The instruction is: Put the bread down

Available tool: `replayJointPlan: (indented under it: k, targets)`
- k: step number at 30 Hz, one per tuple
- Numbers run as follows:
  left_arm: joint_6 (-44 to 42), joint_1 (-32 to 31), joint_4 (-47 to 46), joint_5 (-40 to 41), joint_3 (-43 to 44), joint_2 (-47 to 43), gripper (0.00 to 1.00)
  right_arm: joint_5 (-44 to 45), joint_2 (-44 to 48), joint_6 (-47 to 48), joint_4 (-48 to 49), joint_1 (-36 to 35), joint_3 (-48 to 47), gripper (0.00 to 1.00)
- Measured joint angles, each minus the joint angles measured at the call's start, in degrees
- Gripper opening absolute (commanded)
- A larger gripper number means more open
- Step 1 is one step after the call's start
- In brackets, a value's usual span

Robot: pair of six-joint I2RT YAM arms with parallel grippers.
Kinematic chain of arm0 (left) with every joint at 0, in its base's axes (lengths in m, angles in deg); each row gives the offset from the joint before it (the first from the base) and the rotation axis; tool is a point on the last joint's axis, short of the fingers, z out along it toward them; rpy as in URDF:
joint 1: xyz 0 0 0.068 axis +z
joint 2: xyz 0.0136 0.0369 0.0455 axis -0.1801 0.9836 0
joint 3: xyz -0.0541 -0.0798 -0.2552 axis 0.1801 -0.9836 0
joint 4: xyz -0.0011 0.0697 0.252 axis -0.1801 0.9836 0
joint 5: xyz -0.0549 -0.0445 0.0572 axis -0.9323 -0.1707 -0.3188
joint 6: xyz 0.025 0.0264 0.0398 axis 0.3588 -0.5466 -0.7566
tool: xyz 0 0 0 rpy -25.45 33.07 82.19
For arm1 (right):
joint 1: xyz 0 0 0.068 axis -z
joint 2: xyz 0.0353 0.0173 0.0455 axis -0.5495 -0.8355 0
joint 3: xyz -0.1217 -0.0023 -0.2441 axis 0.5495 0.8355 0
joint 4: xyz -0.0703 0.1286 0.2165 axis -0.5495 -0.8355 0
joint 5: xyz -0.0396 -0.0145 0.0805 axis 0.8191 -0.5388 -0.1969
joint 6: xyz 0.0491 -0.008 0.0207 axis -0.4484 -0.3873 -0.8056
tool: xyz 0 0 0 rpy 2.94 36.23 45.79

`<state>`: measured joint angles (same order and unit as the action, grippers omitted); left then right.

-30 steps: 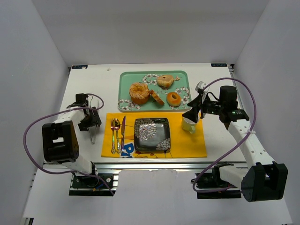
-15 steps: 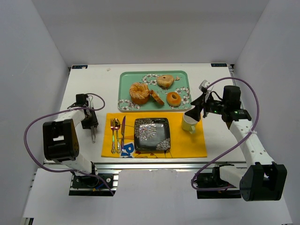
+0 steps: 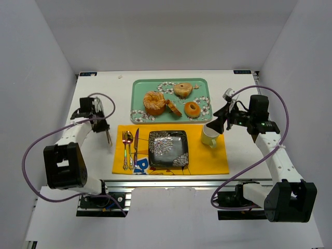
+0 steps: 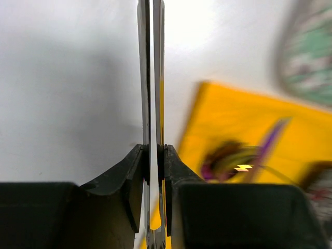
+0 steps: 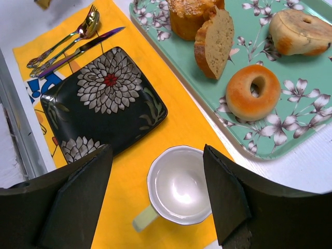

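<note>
Two arms, and your right gripper (image 5: 157, 155) is nearer: jaws wide apart, empty, over the white cup (image 5: 179, 184). The bread (image 5: 302, 32) sits far on the teal tray (image 5: 290, 129), ahead-left past the orange donut (image 5: 252, 92). Your left gripper (image 4: 153, 148) clamps a thin metal utensil (image 4: 150, 62).
</note>
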<state>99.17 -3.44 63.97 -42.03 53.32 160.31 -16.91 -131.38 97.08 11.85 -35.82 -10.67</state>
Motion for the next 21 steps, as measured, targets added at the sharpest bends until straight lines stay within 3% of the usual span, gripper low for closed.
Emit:
replayJointPlan:
  k: [4, 7, 12, 21]
  targets:
    - [4.2, -4.0, -0.2, -5.6, 9.5, -3.8, 0.36, -0.3, 0.0, 0.0, -0.4, 1.0, -0.3, 0.76]
    - [7.2, -10.4, -2.0, -9.5, 18.0, -4.0, 0.43, -0.9, 0.0, 0.0, -0.5, 1.6, -0.4, 0.76]
    - [11.3, -18.9, -4.1, -15.3, 27.7, 0.6, 0.48, -1.7, 0.3, 0.0, -0.5, 4.6, -0.4, 0.76]
    - [16.3, -25.3, -3.3, -18.1, 45.2, 19.8, 0.5, -2.9, 2.2, 0.2, -2.0, 7.8, -0.4, 0.76]
